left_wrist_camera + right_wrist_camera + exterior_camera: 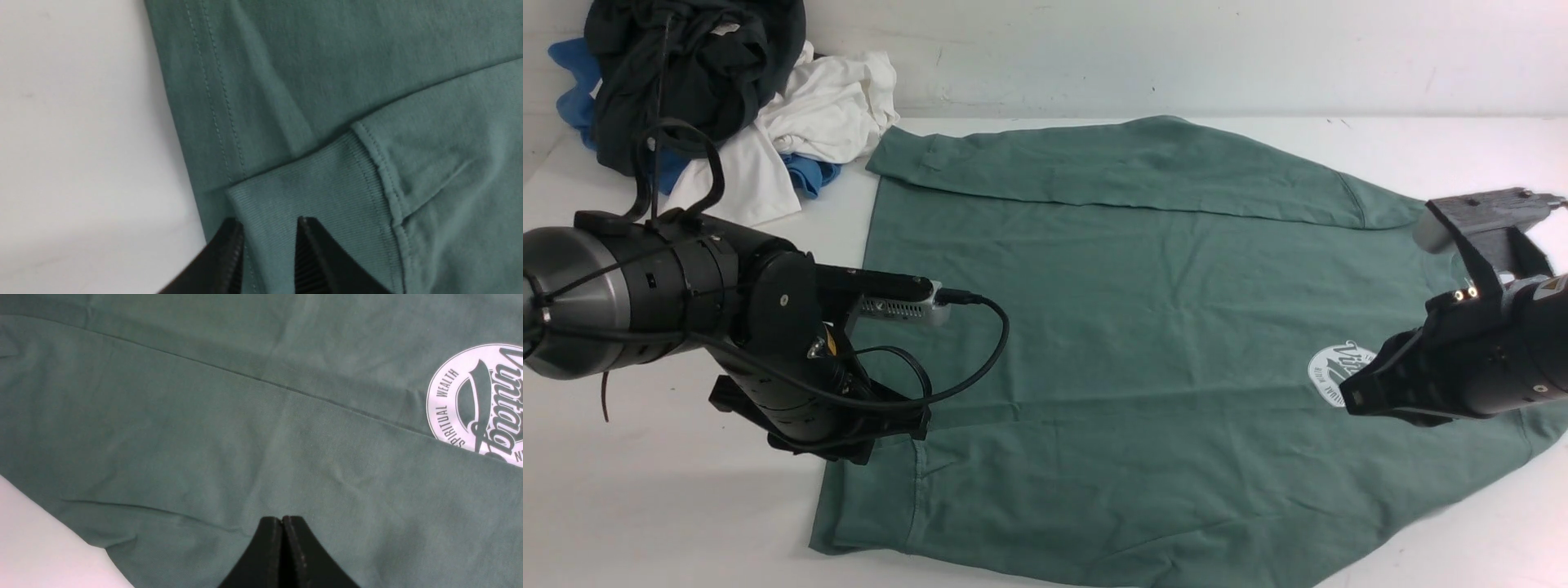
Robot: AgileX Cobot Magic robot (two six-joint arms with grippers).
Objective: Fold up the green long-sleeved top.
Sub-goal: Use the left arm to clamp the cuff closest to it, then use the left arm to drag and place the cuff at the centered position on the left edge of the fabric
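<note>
The green long-sleeved top lies spread flat on the white table, its white oval logo toward the right. One sleeve is folded along the far edge. In the left wrist view the other sleeve's ribbed cuff lies on the body next to the stitched hem. My left gripper is low over that cuff with its jaws apart, straddling the cuff's end. My right gripper hovers over the top beside the logo, jaws pressed together with nothing in them; in the front view its tip partly covers the logo.
A pile of other clothes sits at the far left corner: a dark garment, a white one and blue ones. A wall runs behind the table. The left arm's cable loops over the top.
</note>
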